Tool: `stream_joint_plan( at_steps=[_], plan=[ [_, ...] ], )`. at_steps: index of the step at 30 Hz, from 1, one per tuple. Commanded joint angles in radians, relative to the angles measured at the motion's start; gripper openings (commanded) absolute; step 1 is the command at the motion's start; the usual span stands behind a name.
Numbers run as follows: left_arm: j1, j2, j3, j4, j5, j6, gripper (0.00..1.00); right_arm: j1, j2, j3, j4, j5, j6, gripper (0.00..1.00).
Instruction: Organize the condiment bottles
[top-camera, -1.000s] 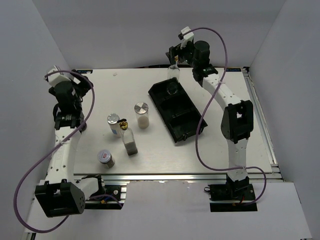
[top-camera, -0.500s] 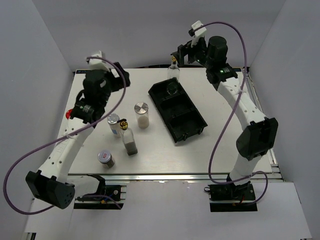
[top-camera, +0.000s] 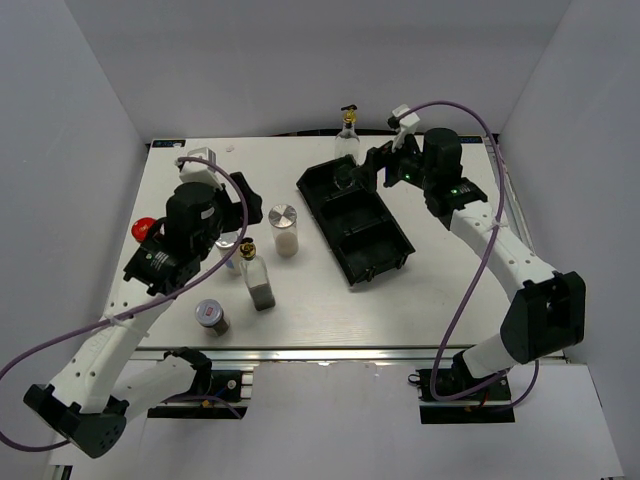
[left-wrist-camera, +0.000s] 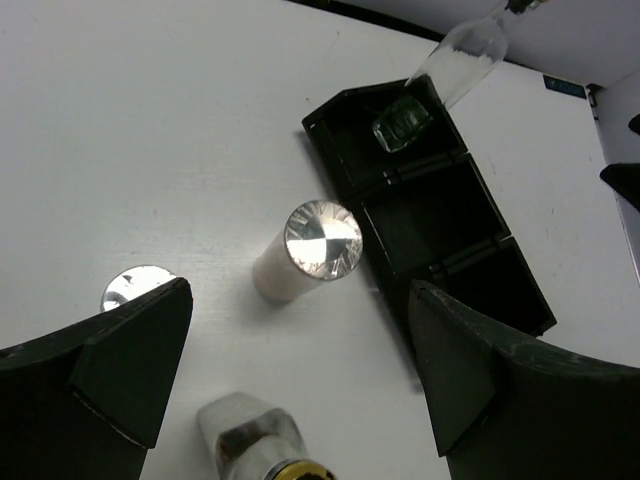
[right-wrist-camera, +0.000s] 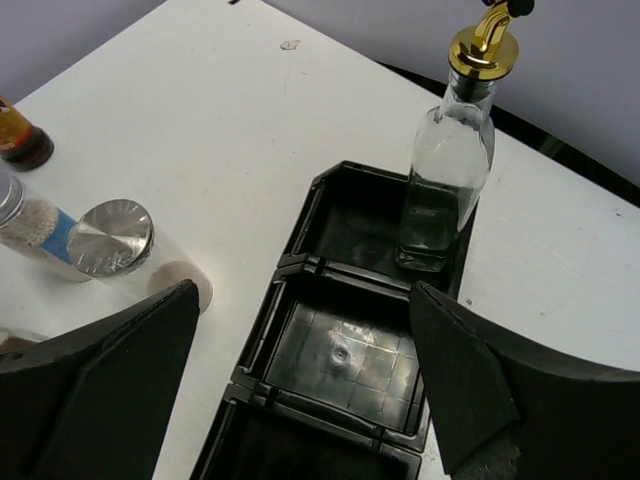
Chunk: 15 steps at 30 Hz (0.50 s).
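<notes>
A clear glass bottle with a gold spout (top-camera: 346, 148) stands free in the far compartment of the black tray (top-camera: 322, 214); it also shows in the right wrist view (right-wrist-camera: 448, 170). My right gripper (top-camera: 381, 170) is open and empty, just right of that bottle (right-wrist-camera: 300, 400). My left gripper (top-camera: 232, 222) is open and empty above the group of jars (left-wrist-camera: 300, 390). Below it stand a silver-lidded shaker with white contents (left-wrist-camera: 320, 240), a second silver lid (left-wrist-camera: 135, 288) and the second gold-spout bottle (left-wrist-camera: 255, 445). A red-capped jar (top-camera: 146, 228) sits at the left. A small silver-lidded jar (top-camera: 211, 316) stands near the front.
The tray's middle compartment (right-wrist-camera: 350, 350) and near compartment hold nothing. The blue-labelled shaker (right-wrist-camera: 30, 235) is partly hidden under my left arm in the top view. White walls close in the table on the left, right and back.
My right gripper has moved away from the spouted bottle in the tray, toward the front. My left arm has swung in from the left edge over the jars.
</notes>
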<state>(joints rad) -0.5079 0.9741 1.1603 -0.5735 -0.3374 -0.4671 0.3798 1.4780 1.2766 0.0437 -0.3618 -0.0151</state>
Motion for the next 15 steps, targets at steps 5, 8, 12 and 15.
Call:
stream_joint_plan(
  at_steps=[5, 8, 12, 15],
  plan=[
    [-0.003, -0.045, 0.041, -0.236, 0.041, -0.004, 0.98, -0.004, -0.09, -0.013, 0.024, -0.035, 0.02, 0.9],
    [-0.004, -0.057, 0.042, -0.258, 0.063, 0.007, 0.98, -0.004, -0.099, -0.025, 0.013, -0.037, -0.012, 0.89],
    [-0.004, -0.061, 0.018, -0.275, 0.114, 0.03, 0.98, -0.002, -0.108, -0.043, 0.005, -0.042, -0.039, 0.89],
    [-0.006, -0.069, 0.007, -0.279, 0.133, 0.054, 0.98, -0.004, -0.093, -0.043, -0.014, -0.052, -0.057, 0.89]
  ],
)
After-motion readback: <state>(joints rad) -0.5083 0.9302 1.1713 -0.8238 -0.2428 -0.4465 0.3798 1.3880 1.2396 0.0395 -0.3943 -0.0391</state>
